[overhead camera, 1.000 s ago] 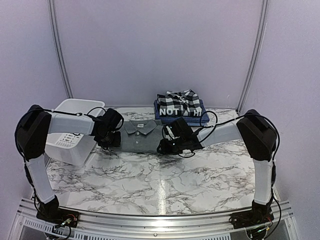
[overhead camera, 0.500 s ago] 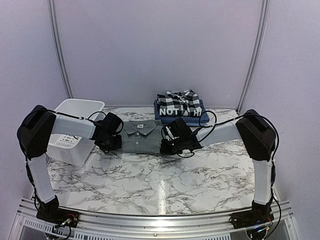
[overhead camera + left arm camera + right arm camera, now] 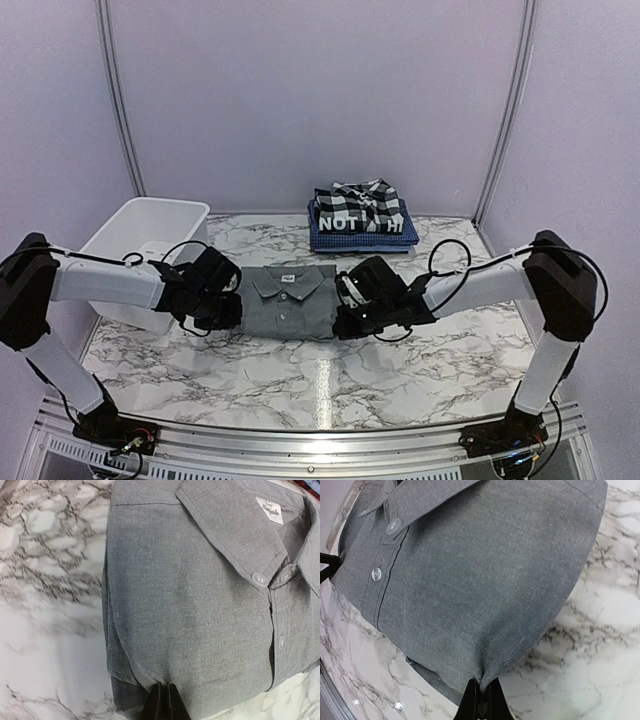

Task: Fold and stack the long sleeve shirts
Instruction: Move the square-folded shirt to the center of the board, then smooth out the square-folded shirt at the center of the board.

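Grey collared button-up cloth shirt lies folded into a compact rectangle, collar up and pointing to the far side, flat on the white-and-grey marble-pattern table, roughly centred between the 2 arms. Left gripper is pinched tight on the shirt's near-left edge, with the cloth bunched into a small pleat between its fingers. Right gripper does the same on the near-right corner, jaws closed on a tuck of grey fabric. So both tools are narrow and both hold the shirt, 1 per side. The pile sits at the far edge, behind and a bit right of the grey shirt and not touching it: folded black-and-white plaid shirt on top, black shirt with white lettering under it, blue checked shirt at the bottom. White plastic tub is far-left, beside the left arm, and plays no part here. My read: folding is done on this 1, and the step in hand is drawing it a little toward the near side. Next move needs a release on both sides, with the shirt left flat on the table. Then lift both grippers clear of the shirt. Main risk is the lower layers slipping out, since the wrist views don't show how many plies each pinch caught.
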`<state>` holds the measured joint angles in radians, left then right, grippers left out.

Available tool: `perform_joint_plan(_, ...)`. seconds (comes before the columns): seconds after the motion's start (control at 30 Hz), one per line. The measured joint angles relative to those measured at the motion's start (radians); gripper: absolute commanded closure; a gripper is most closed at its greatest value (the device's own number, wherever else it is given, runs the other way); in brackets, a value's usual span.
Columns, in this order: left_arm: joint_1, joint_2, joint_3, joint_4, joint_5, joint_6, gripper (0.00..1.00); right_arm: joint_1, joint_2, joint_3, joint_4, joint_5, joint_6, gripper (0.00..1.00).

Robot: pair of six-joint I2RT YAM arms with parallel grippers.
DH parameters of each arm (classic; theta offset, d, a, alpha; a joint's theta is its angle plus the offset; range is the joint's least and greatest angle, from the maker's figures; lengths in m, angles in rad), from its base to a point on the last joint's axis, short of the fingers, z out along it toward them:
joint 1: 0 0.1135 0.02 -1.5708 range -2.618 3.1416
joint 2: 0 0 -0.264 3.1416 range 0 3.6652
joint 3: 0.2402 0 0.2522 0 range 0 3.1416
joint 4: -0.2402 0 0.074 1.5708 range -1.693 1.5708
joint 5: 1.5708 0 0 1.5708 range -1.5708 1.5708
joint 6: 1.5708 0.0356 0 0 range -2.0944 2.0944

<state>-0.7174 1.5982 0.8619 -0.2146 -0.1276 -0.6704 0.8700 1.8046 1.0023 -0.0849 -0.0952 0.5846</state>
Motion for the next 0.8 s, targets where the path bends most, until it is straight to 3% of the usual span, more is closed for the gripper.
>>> perform_joint_plan(0.17, -0.13, -0.1, -0.116, -0.012, -0.006, -0.11, 0.9, 0.085, -0.124, -0.148, -0.011, 0.008, 0.058, 0.98)
perform_joint_plan(0.37, -0.195, -0.209, -0.187, -0.06, -0.024, -0.206, 0.73, 0.148, -0.214, -0.22, -0.066, 0.016, 0.122, 0.71)
perform_joint_plan(0.47, -0.196, -0.252, -0.185, -0.1, -0.055, -0.222, 0.62, 0.149, -0.249, -0.206, -0.126, 0.057, 0.121, 0.66)
perform_joint_plan(0.6, -0.193, -0.283, -0.143, -0.168, -0.089, -0.21, 0.59, 0.145, -0.275, -0.121, -0.215, 0.132, 0.1, 0.66)
perform_joint_plan(0.8, -0.171, -0.278, -0.05, -0.204, -0.102, -0.169, 0.58, 0.12, -0.235, 0.023, -0.218, 0.171, 0.044, 0.77)
